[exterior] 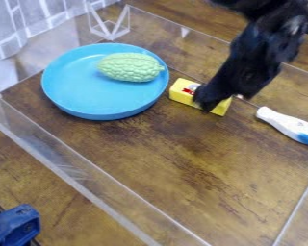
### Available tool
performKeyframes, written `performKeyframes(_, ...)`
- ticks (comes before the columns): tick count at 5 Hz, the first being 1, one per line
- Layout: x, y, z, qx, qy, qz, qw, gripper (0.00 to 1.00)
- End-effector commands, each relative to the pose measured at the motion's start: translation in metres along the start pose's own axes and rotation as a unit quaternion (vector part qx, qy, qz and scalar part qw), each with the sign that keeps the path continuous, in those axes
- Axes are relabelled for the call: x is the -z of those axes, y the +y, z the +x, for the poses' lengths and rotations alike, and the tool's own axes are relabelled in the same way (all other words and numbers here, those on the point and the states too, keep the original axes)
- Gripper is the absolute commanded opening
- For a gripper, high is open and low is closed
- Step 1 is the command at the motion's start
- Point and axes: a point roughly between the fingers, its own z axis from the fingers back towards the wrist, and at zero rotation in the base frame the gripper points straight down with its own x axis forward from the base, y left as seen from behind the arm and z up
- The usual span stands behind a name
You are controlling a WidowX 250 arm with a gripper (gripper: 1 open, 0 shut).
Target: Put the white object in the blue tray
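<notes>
The white object [288, 125], slim with a light-blue end, lies flat on the wooden table at the right, apart from everything else. The blue tray [69, 88], round and shallow, sits at the left. My black gripper [211, 96] is blurred by motion; it hangs over the right end of the yellow box, left of the white object and not touching it. Its fingers are smeared, so I cannot make out how far apart they stand. Nothing shows held in them.
A green bumpy vegetable [131, 67] lies inside the tray. A yellow box [191, 93] with a red-and-white label rests between the tray and the white object. Clear plastic walls [66, 144] edge the table at the front and left.
</notes>
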Motion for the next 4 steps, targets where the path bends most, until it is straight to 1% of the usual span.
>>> performKeyframes(1,-0.02,0.026,0.018,-0.016,-0.008,0.021,0.9996,1.0)
performKeyframes(2,0.002,0.029,0.029,-0.012,-0.012,0.025,0.9995,1.0)
performKeyframes(3,0.023,0.034,0.043,-0.014,-0.022,0.054,0.9982,0.0)
performKeyframes(4,0.033,0.029,0.056,-0.011,-0.032,0.076,0.9966,0.0)
